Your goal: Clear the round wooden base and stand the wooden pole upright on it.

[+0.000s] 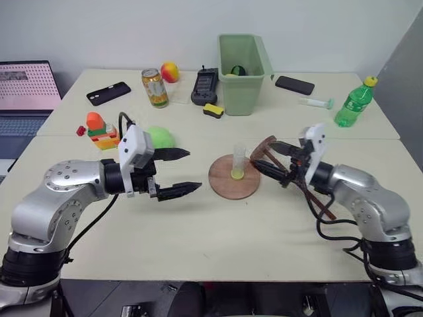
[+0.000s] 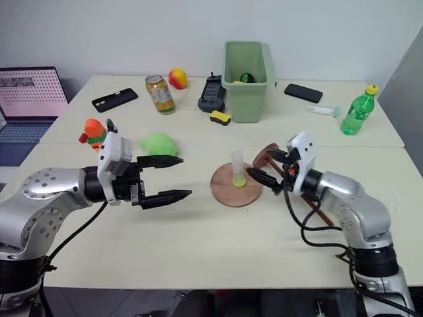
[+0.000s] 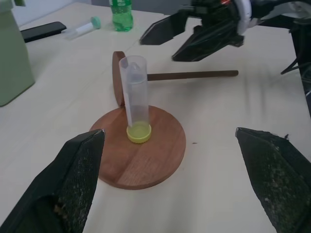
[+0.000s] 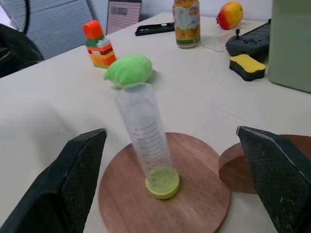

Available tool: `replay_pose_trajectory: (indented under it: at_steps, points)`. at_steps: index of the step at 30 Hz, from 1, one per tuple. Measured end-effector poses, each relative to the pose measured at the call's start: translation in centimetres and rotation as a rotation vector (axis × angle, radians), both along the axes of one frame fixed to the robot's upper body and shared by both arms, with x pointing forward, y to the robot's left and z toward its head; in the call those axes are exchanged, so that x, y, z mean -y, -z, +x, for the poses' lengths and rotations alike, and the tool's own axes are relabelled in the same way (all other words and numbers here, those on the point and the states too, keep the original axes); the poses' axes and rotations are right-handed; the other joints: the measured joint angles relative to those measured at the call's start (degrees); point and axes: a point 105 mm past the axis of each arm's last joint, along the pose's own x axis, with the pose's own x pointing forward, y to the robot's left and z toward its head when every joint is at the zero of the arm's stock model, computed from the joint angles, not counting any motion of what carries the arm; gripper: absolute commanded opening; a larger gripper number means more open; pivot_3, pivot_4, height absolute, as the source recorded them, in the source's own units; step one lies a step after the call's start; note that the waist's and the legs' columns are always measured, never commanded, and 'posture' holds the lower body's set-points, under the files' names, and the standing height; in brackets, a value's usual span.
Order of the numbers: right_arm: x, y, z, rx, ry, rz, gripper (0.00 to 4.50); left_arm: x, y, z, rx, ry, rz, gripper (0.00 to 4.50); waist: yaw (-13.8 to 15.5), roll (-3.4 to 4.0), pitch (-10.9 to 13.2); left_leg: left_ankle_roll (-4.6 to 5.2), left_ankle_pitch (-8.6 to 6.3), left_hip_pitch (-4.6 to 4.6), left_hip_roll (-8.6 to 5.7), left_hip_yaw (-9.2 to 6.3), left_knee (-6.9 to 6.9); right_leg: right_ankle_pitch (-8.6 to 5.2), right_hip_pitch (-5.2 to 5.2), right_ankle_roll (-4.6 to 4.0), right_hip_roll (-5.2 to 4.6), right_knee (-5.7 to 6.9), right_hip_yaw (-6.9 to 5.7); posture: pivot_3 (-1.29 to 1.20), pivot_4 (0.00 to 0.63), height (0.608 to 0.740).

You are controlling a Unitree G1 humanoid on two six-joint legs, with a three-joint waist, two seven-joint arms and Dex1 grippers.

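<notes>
Hovering over the counter (image 1: 198,244), left gripper (image 1: 177,173) has its fingers spread wide, holding nothing, pointing toward the round wooden base (image 1: 225,185). Right gripper (image 1: 271,160) faces it from the other side, fingers also spread, empty, just beside the base. Base lies flat near the counter's middle, between the two grippers. Clear plastic tube (image 1: 238,162) with yellow-green bottom stands upright on the base's centre. Wooden pole (image 3: 194,75) lies flat on the counter just behind the base on the robot's right, its end disc (image 3: 117,75) standing on edge near the base, rod running off under the right arm. Further out: green bin (image 1: 243,65), soda can (image 1: 154,87), green bottle (image 1: 354,101), two phones (image 1: 108,93) (image 1: 295,84), toy blocks (image 1: 100,131), green round lump (image 1: 160,137), laptop (image 1: 26,89) at far left.
</notes>
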Motion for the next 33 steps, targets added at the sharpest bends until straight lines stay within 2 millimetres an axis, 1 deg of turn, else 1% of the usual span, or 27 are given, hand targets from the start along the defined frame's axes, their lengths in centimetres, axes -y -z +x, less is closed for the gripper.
replay_pose_trajectory:
  at_steps: [2, 6, 9, 12, 14, 16, 17, 18, 21, 22, 24, 28, 29, 31, 33]
  points:
    - [-0.4, 0.2, 0.0, -0.005, -0.005, 0.01, 4.5, 0.0, 0.0, 0.1, 0.001, -0.007, 0.001, 4.5, 0.0, 0.0, 0.0, 0.0, 0.0, -0.02, 0.01, 0.0, 0.0, 0.0, -0.02, 0.0, -0.01, 0.0, 0.01, 0.0, 0.15, 0.74]
    - [-2.0, 0.4, 0.0, -0.004, -0.034, 0.028, 4.5, 0.3, 0.2, 0.1, 0.0, -0.01, -0.005, 4.5, -0.1, 0.0, 0.0, 0.01, 0.0, 0.01, 0.01, 0.0, 0.0, 0.0, -0.02, 0.0, 0.0, 0.08, 0.02, 0.0, 0.15, 0.74]
    - [-2.7, 0.2, 0.3, -0.001, -0.048, 0.037, 4.5, 0.3, 0.3, 0.1, -0.005, -0.015, -0.006, 4.5, -0.1, 0.0, 0.0, 0.01, 0.0, 0.02, 0.0, 0.01, 0.01, 0.0, -0.02, 0.0, 0.0, 0.08, 0.02, 0.0, 0.15, 0.74]
    - [-4.1, -0.2, 0.5, 0.019, -0.078, 0.051, 4.5, 0.6, 0.2, 0.0, -0.001, -0.007, -0.011, 4.5, -0.1, 0.0, 0.0, 0.01, 0.0, 0.02, 0.01, 0.0, 0.01, 0.0, -0.05, 0.0, 0.01, 0.09, 0.02, 0.0, 0.15, 0.74]
    - [-4.5, -0.2, 0.7, 0.021, -0.084, 0.048, 4.5, 0.6, 0.2, 0.0, -0.001, -0.007, -0.01, 4.5, -0.1, 0.0, 0.0, 0.01, 0.0, 0.0, 0.01, -0.01, 0.0, 0.0, -0.06, 0.0, 0.01, 0.08, 0.0, 0.0, 0.15, 0.74]
    - [-4.7, 0.1, 0.7, 0.015, -0.09, 0.048, 4.13, 0.6, 0.2, 0.0, 0.001, -0.011, -0.01, 4.5, 0.0, 0.0, 0.0, 0.01, 0.0, 0.0, 0.0, 0.01, 0.0, 0.0, -0.06, 0.0, -0.01, 0.07, 0.02, 0.0, 0.15, 0.74]
    - [-4.7, 0.2, 0.8, 0.012, -0.088, 0.05, 4.02, 0.6, 0.2, 0.1, 0.002, -0.014, -0.01, 4.5, 0.0, 0.0, 0.0, 0.01, 0.0, 0.0, 0.0, 0.02, 0.0, 0.0, -0.06, 0.0, -0.01, 0.08, 0.03, 0.0, 0.15, 0.74]
    - [-4.6, 0.3, 0.8, 0.009, -0.087, 0.051, 3.69, 0.6, 0.2, 0.1, 0.003, -0.018, -0.01, 4.5, 0.0, 0.0, 0.0, 0.01, 0.0, 0.01, 0.0, 0.01, 0.0, 0.0, -0.06, 0.0, -0.01, 0.08, 0.03, 0.0, 0.15, 0.74]
    - [-4.6, 0.4, 1.0, 0.005, -0.084, 0.053, 2.95, 0.8, 0.2, -0.1, 0.01, -0.013, -0.007, 4.5, -0.1, 0.0, 0.0, 0.01, 0.0, 0.0, 0.01, 0.01, 0.0, 0.0, -0.06, 0.0, -0.01, 0.08, 0.03, 0.0, 0.15, 0.74]
    - [-4.6, 0.4, 1.0, 0.006, -0.084, 0.053, 2.81, 0.8, 0.2, -0.1, 0.009, -0.013, -0.007, 4.5, -0.1, 0.0, 0.0, 0.01, 0.0, 0.01, 0.01, 0.01, 0.0, 0.0, -0.07, 0.0, -0.01, 0.08, 0.03, 0.0, 0.15, 0.74]
    - [-4.5, 0.4, 0.9, 0.007, -0.086, 0.052, 2.38, 0.8, 0.2, -0.1, 0.009, -0.017, -0.007, 4.5, -0.1, 0.0, 0.0, 0.01, 0.0, 0.0, 0.01, 0.01, 0.0, 0.0, -0.07, 0.0, 0.0, 0.08, 0.02, 0.0, 0.15, 0.74]
    - [-4.5, 0.4, 0.8, 0.011, -0.101, 0.051, 1.37, 0.8, 0.2, 0.1, 0.014, -0.031, -0.014, 4.5, -0.1, 0.0, 0.0, 0.01, -0.01, 0.01, 0.01, 0.02, 0.0, 0.0, -0.07, 0.0, -0.01, 0.08, 0.03, 0.0, 0.15, 0.74]
    - [-4.5, 0.3, 0.8, 0.014, -0.102, 0.05, 1.23, 0.8, 0.2, 0.1, 0.015, -0.031, -0.015, 4.5, -0.1, 0.0, 0.0, 0.01, 0.0, 0.01, 0.01, 0.01, 0.0, 0.0, -0.06, 0.0, 0.0, 0.08, 0.03, 0.0, 0.15, 0.74]
    - [-4.4, 0.2, 0.9, 0.005, -0.1, 0.059, 1.23, 0.8, 0.2, 0.1, 0.017, -0.031, -0.015, 4.5, -0.1, 0.0, 0.0, 0.01, 0.0, 0.0, 0.01, 0.01, 0.0, 0.0, -0.07, 0.0, 0.0, 0.09, 0.02, 0.0, 0.15, 0.74]
    - [-3.8, -0.5, 1.0, -0.007, -0.09, 0.1, 1.23, 0.8, 0.2, 0.0, 0.018, -0.031, -0.015, 4.5, -0.1, 0.01, 0.0, 0.01, 0.0, 0.0, 0.0, 0.01, 0.0, 0.0, -0.07, 0.0, -0.01, 0.08, 0.03, 0.0, 0.15, 0.74]
